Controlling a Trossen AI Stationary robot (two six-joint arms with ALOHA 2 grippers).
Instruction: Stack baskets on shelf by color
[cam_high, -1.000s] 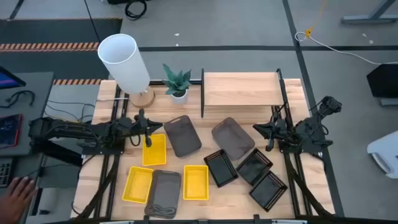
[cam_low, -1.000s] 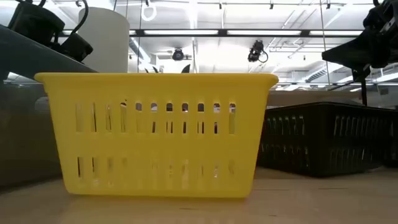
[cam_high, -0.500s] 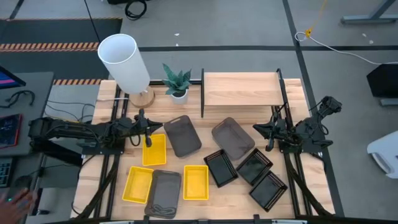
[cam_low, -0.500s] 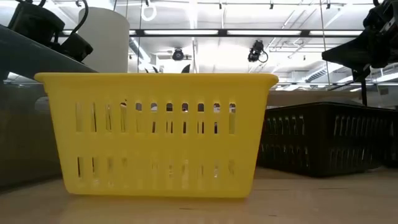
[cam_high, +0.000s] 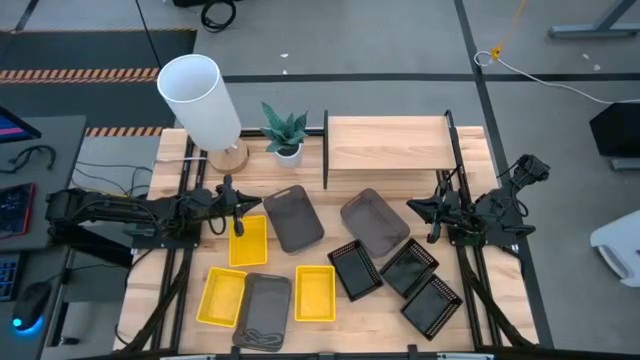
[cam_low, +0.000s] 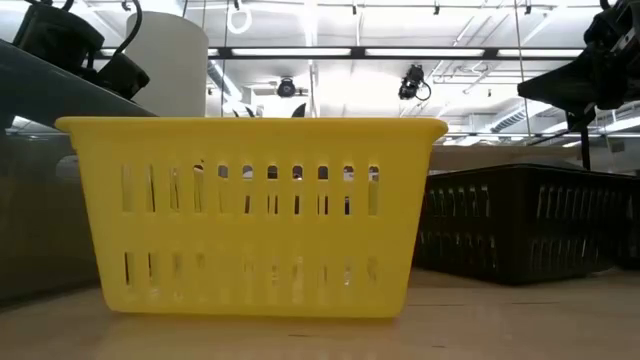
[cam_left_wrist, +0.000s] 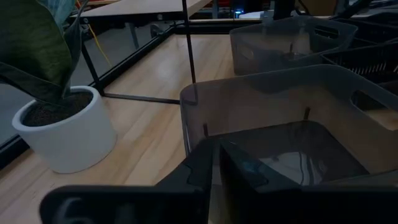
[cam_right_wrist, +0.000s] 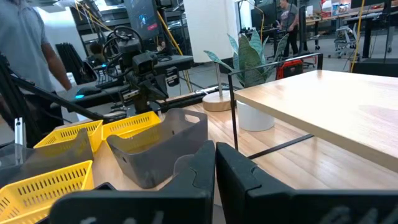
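Nine baskets lie flat on the table. Three are yellow (cam_high: 248, 240) (cam_high: 222, 296) (cam_high: 315, 293), three dark grey (cam_high: 293, 217) (cam_high: 374, 221) (cam_high: 262, 311), three black mesh (cam_high: 355, 269) (cam_high: 408, 267) (cam_high: 432, 305). The wooden shelf (cam_high: 388, 143) stands at the far edge with nothing on its board. My left gripper (cam_high: 238, 212) hovers shut between a yellow basket and a grey one (cam_left_wrist: 280, 124). My right gripper (cam_high: 430, 215) hovers shut right of the other grey basket (cam_right_wrist: 158, 146). Neither touches anything.
A white lamp (cam_high: 200, 100) and a potted plant (cam_high: 286, 135) stand at the far left of the table, the pot (cam_left_wrist: 62, 127) close to my left gripper. In the low view a yellow basket (cam_low: 250, 215) fills the middle. A person (cam_right_wrist: 31, 56) stands beyond the table's left side.
Both arms and all baskets have kept still. A person's hand beyond the table's near left corner has drawn out of the high view.
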